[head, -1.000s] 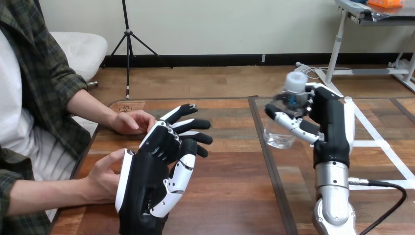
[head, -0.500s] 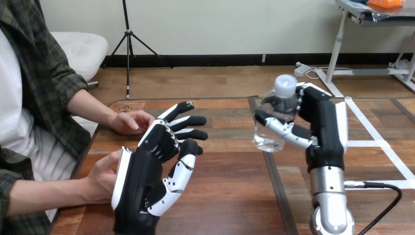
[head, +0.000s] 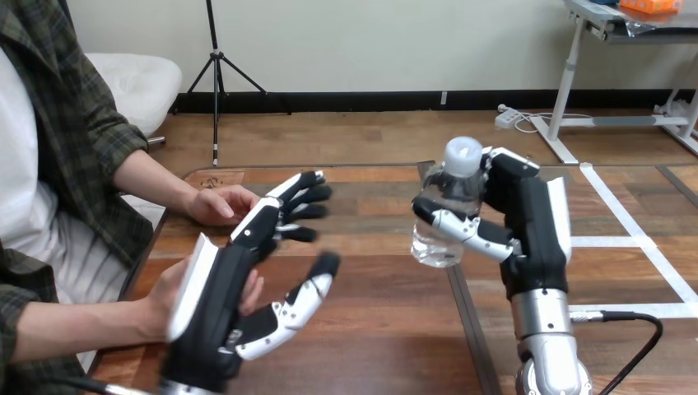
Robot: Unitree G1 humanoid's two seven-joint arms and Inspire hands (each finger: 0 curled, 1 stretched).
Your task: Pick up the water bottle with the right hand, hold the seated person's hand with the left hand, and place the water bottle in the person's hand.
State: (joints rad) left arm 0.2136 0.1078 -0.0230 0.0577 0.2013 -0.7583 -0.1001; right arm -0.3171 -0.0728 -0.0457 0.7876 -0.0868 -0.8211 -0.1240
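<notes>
A clear water bottle (head: 445, 212) with a white cap hangs upright above the table's middle, and my right hand (head: 518, 216) is shut on it from the right. My left hand (head: 237, 290) is open at the lower left, fingers spread and pointing up and right. The person's near hand (head: 171, 298) lies just behind and left of my left hand, palm toward it; I cannot tell whether they touch. The person's far hand (head: 221, 203) rests on the table's left edge, beyond my left fingertips.
The wooden table (head: 370, 288) has a dark seam (head: 461, 304) running front to back under the bottle. White tape lines (head: 634, 240) mark the right part.
My right hand has carried the bottle leftward and slightly lower. My left hand has opened wider and tilted, its thumb swinging out from the fingers. The person's near hand now shows more behind it.
</notes>
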